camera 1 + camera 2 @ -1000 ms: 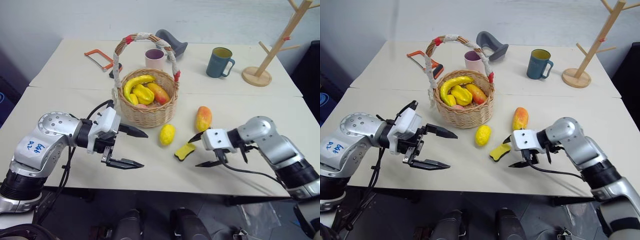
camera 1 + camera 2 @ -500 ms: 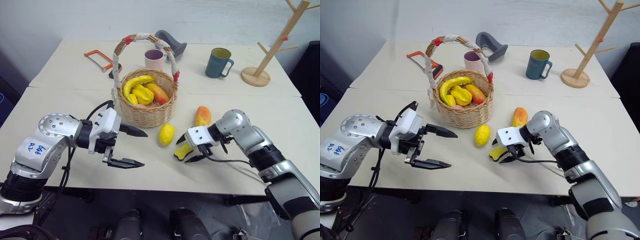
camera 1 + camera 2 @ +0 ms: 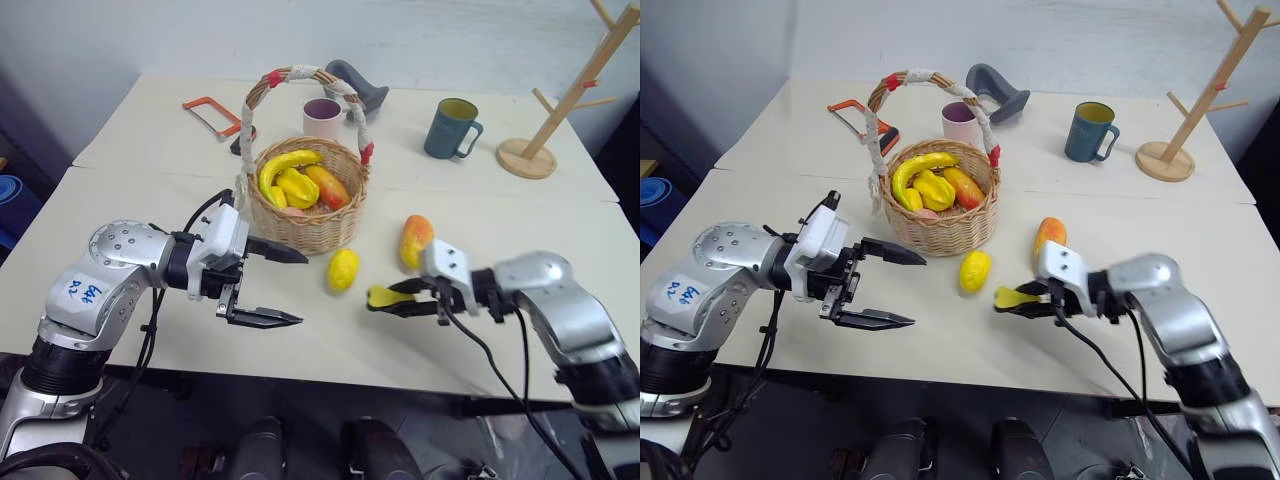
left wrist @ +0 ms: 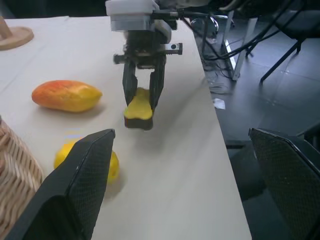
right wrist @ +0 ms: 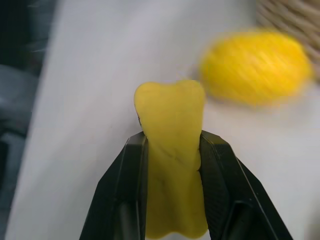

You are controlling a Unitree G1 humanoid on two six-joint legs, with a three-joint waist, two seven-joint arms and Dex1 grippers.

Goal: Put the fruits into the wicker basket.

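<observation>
Right now I have the right gripper (image 3: 392, 299) pinching the sponge (image 5: 172, 150), its two black fingers (image 5: 127, 190) pressed against the sponge's sides with the yellow face showing between them; from the left wrist view the sponge's dark underside sits low at the table (image 3: 120, 200), and I cannot tell whether it is touching or just off the surface. The left gripper (image 3: 268, 286) hangs just beside the basket (image 3: 305, 225) on my left side, its fingers spread wide with nothing between them. The lemon (image 3: 342, 269) lies on the table in front of the basket, near it but apart, between the two grippers. The mango (image 3: 414, 240) lies on the table to the right of the lemon, just behind the right gripper and clear of it. The basket stands upright with its arched handle up, and it holds a banana (image 3: 283, 163) and other yellow and orange fruit. Behind it I see a pink cup (image 3: 322, 115), a teal mug (image 3: 449, 127), a small saw (image 3: 212, 115) and a wooden rack (image 3: 560, 110) at the far right.
</observation>
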